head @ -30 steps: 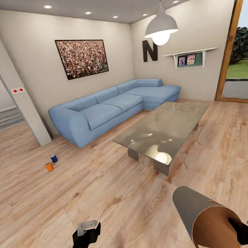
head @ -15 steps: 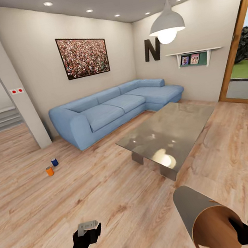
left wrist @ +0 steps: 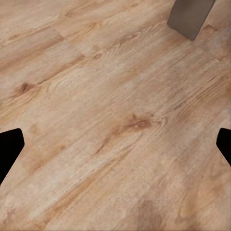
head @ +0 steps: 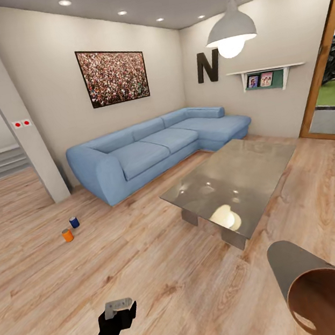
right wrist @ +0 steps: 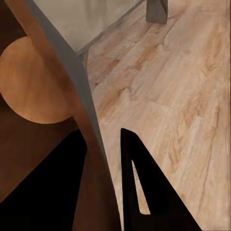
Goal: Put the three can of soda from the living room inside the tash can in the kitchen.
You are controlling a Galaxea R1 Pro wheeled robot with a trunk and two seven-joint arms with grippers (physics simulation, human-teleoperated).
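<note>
A light-blue corner sofa (head: 153, 145) is set against the far wall; a glass-topped table (head: 235, 180) is lit by a pendant lamp (head: 230, 31).

crowd photo (head: 113, 75), pendant lamp (head: 230, 30), wall shelf (head: 266, 75), wooden floor (head: 151, 268)

Two small drink cans on the wood floor off the near end of the long light-blue corner sofa (head: 153, 148): one bright orange (head: 67, 235), one dark blue (head: 74, 222). One glass-topped low table (head: 235, 183) in front of that sofa. One round copper-brown bin (head: 325, 294). One framed crowd photo (head: 113, 75) above the sofa, one black letter N (head: 208, 66), one white pendant lamp (head: 230, 31).
</note>
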